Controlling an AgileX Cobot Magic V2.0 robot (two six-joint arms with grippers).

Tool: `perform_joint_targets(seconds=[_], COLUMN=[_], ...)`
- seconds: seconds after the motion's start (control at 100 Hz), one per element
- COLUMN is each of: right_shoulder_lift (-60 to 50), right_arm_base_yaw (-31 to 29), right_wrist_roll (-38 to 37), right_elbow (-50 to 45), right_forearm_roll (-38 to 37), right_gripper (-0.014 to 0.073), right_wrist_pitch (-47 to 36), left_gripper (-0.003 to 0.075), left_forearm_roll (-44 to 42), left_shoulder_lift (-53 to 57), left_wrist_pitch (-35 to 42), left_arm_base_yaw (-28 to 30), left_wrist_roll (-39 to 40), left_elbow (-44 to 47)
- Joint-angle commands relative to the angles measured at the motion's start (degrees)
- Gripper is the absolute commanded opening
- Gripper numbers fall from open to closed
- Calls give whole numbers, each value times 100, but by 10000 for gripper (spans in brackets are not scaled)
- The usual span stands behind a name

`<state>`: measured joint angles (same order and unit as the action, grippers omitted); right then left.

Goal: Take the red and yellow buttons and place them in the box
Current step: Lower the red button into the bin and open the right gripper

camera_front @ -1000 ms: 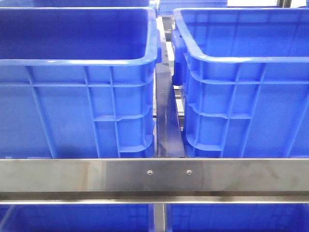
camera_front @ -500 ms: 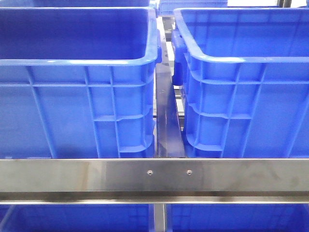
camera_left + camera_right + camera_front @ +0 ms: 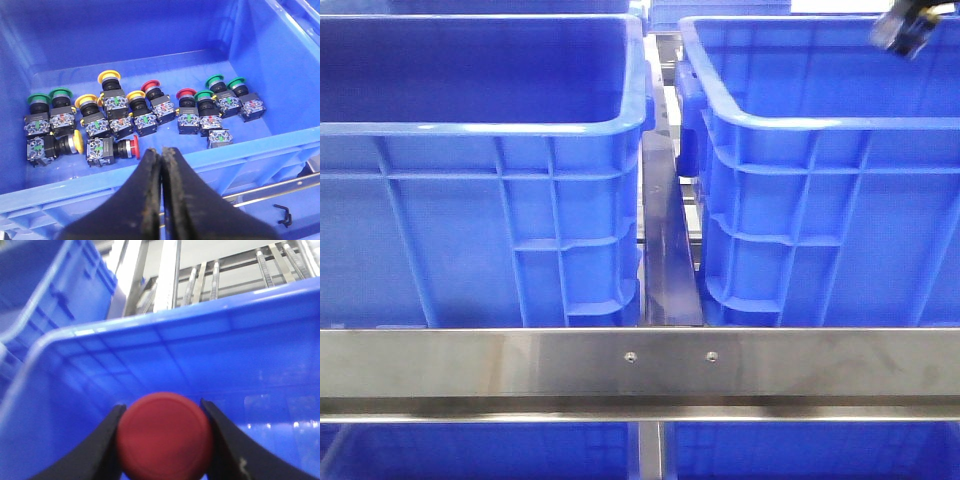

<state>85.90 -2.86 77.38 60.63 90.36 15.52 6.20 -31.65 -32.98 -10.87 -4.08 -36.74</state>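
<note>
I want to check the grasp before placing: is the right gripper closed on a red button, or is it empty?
Closed on it. In the right wrist view the red button sits between both fingers of the right gripper, touching each.

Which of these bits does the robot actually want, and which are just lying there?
Wanted:
- red button, held in the right gripper
- red buttons in the crate

Just lying about:
- yellow buttons in the same crate
- green buttons
- small black hook outside the crate
</note>
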Motion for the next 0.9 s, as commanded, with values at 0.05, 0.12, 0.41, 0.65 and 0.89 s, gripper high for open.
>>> perform_joint_targets(seconds=[0.05, 0.12, 0.41, 0.65, 0.89], right_shoulder_lift=[280, 491, 1274, 1712, 2077], right_arm_base_yaw=[279, 431, 631, 631, 631], right_wrist_roll=[791, 1011, 1214, 1214, 1214], right_elbow=[497, 614, 1086, 1399, 1614], right_forearm_roll=[169, 169, 176, 176, 171], right_gripper=[103, 103, 103, 103, 103], right_wrist_pitch=[-323, -644, -1073, -1203, -1264], left_gripper=[-19, -19, -19, -19, -19], left_forearm_roll=[73, 73, 73, 73, 73], left_shoulder_lift=[-4, -4, -4, -15, -15], left_wrist_pitch=[455, 455, 488, 488, 488], left_arm_base_yaw=[22, 22, 22, 22, 22], left_wrist_roll=[48, 48, 48, 48, 48], left_elbow=[-158, -158, -158, -158, -158])
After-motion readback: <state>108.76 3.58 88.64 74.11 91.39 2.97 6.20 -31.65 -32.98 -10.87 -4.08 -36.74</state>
